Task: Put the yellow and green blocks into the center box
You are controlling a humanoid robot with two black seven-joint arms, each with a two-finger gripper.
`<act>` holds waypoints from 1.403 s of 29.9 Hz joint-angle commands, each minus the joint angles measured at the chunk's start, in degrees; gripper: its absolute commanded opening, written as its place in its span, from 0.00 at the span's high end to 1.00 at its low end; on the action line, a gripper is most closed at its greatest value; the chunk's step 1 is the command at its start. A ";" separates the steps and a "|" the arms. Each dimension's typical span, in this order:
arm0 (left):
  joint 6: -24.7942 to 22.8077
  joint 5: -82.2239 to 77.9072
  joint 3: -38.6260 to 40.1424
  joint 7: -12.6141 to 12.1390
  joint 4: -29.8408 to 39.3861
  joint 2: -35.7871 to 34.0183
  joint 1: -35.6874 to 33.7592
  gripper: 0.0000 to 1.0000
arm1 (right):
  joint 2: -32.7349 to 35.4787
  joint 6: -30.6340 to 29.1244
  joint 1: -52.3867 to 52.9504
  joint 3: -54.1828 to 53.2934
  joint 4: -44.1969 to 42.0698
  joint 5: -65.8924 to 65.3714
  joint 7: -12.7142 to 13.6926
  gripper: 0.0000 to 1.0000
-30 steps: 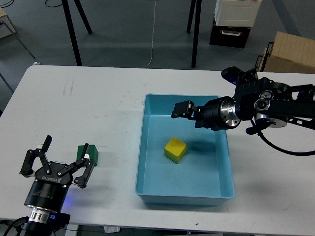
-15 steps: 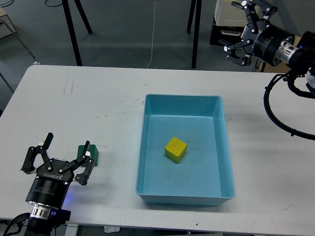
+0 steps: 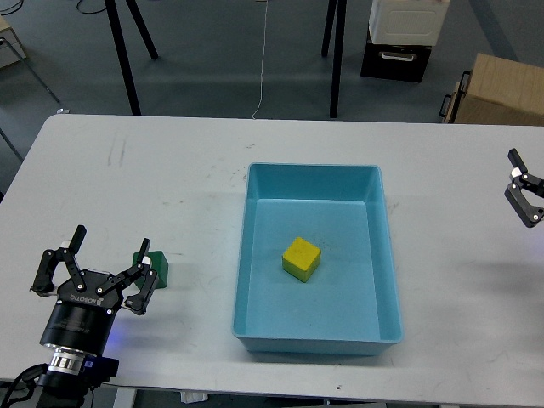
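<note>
A yellow block lies inside the light blue box at the middle of the white table. A green block sits on the table left of the box. My left gripper is open at the front left. Its right finger is just in front of the green block and hides part of it; the block is beside the finger, not between the jaws. My right gripper shows only partly at the right edge, open and empty, far from the box.
The table's front edge is close below the box. Beyond the far edge stand black stand legs, a white and black case and a cardboard box.
My right arm has left the space over the box, swung up to the back right, then dropped to the right edge. My left gripper has stayed almost still near the green block.
</note>
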State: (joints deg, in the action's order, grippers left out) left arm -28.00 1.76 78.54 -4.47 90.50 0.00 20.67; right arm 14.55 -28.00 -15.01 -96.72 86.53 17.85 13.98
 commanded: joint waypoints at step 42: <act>0.00 4.14 -7.48 -1.06 -2.87 -53.86 -40.67 0.00 | -12.09 0.00 -13.65 -2.86 9.89 0.35 -0.88 0.01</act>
State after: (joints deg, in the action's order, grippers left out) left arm -28.00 8.26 83.59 -5.48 88.12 -48.85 -9.46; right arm 2.43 -28.00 -28.92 -99.59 96.36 18.23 13.01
